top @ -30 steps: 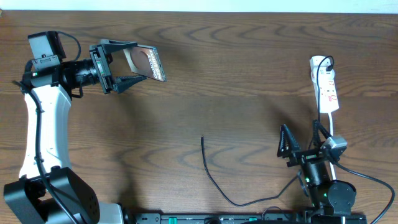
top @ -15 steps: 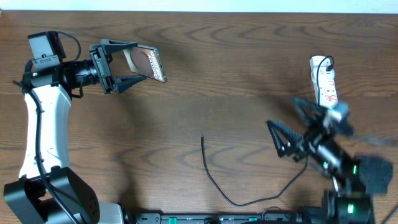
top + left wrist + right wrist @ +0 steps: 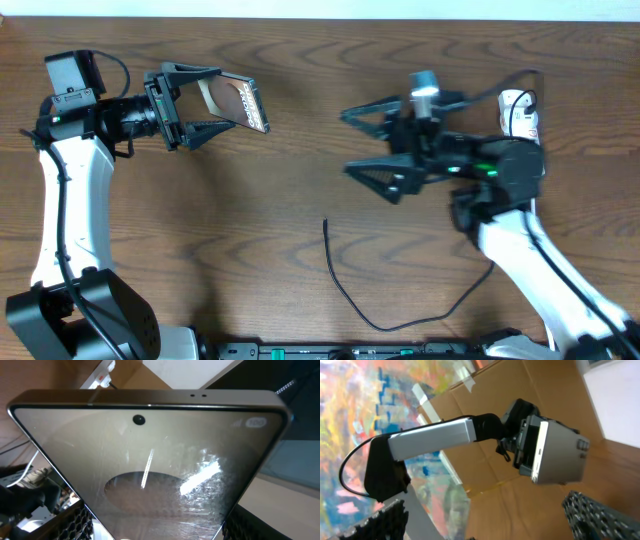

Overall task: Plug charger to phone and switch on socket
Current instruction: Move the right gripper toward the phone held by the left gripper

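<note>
My left gripper (image 3: 225,98) is shut on the phone (image 3: 245,104) and holds it tilted above the table's far left. In the left wrist view the phone's glossy screen (image 3: 150,460) fills the frame between my fingers (image 3: 65,522). My right gripper (image 3: 365,145) hangs open and empty above the table's middle right, pointing left toward the phone (image 3: 560,455). The charger (image 3: 345,290), a thin black cable, lies curved on the wood, and its plug tip (image 3: 325,223) lies below the right gripper. Only one end of the white socket (image 3: 522,115) shows, behind the right arm.
The socket's far end (image 3: 100,370) shows at the top left of the left wrist view. The white left arm (image 3: 70,200) runs down the table's left side. The right arm (image 3: 530,260) crosses the right side. Brown wood lies between the two grippers.
My right arm has lifted from the front right and swung up and left, so it now covers most of the socket. The left arm and phone have not moved.
</note>
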Tool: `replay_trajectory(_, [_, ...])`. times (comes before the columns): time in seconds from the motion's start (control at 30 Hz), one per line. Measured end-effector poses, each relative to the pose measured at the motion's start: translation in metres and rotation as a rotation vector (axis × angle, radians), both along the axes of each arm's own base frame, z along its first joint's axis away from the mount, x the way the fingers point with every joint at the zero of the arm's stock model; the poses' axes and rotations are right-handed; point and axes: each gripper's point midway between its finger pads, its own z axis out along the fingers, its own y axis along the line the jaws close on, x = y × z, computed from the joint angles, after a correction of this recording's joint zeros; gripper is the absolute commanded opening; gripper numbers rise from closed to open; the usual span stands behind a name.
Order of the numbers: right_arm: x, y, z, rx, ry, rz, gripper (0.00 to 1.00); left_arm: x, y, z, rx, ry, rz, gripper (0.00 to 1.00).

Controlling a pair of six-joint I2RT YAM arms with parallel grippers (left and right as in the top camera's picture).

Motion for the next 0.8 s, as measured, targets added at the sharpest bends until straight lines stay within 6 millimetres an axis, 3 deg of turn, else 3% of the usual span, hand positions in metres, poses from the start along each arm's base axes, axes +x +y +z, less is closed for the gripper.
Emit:
replay_trajectory(0.13, [0.015, 0.021, -0.025, -0.005, 0.150, 0.013, 0.99, 0.002, 0.001, -0.003, 0.022, -0.007, 0.012, 0.07])
replay_trajectory(0.27, [0.036, 0.026, -0.054, -0.046, 0.316, -0.025, 0.99, 0.004, 0.001, -0.008, 0.053, -0.015, 0.024, 0.07])
replay_trajectory(0.43, [0.048, 0.028, -0.080, -0.107, 0.418, -0.071, 0.99, 0.008, -0.005, -0.017, 0.121, -0.038, 0.030, 0.07])
replay_trajectory(0.6, [0.053, 0.028, -0.094, -0.146, 0.439, -0.102, 0.99, 0.011, -0.020, -0.028, 0.198, -0.049, 0.017, 0.07])
replay_trajectory(0.8, [0.055, 0.027, -0.095, -0.151, 0.409, -0.118, 0.99, 0.008, -0.044, -0.037, 0.256, -0.057, -0.025, 0.07])
